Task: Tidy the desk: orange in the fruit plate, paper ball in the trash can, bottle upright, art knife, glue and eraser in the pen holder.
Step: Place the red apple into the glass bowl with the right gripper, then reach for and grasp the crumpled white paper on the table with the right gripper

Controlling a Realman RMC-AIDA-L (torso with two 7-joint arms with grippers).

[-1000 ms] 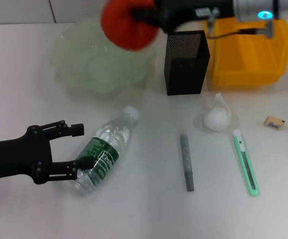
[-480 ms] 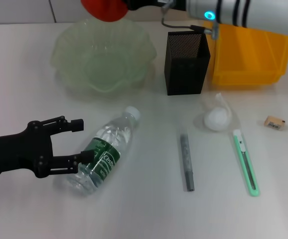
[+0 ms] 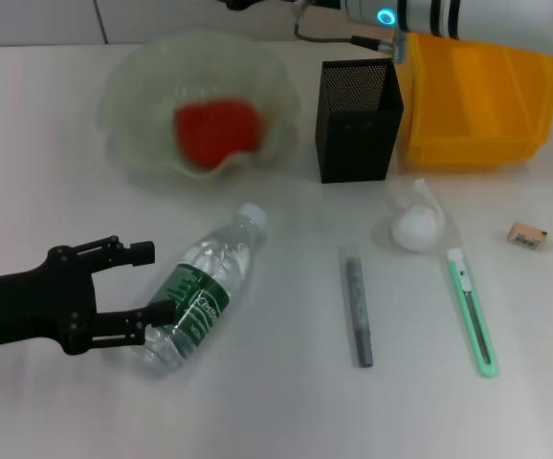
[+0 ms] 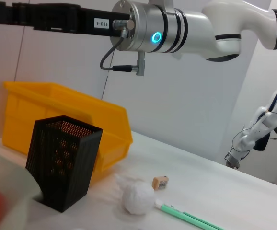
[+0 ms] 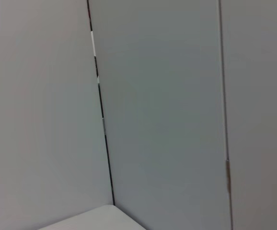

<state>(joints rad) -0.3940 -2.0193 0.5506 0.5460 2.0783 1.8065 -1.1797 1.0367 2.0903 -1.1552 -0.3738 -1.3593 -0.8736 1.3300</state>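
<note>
The orange (image 3: 217,133) lies in the plate (image 3: 133,86); the left gripper (image 3: 147,281) is spread beside the bottle (image 3: 200,292); the right gripper's state I cannot tell.

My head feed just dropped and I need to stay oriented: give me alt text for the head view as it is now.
The orange lies in the green fruit plate at the back; the left hand, open, hovers by the lying bottle. The black pen holder and a yellow bin stand to the right, with glue stick, paper ball, art knife and eraser loose in front.
</note>
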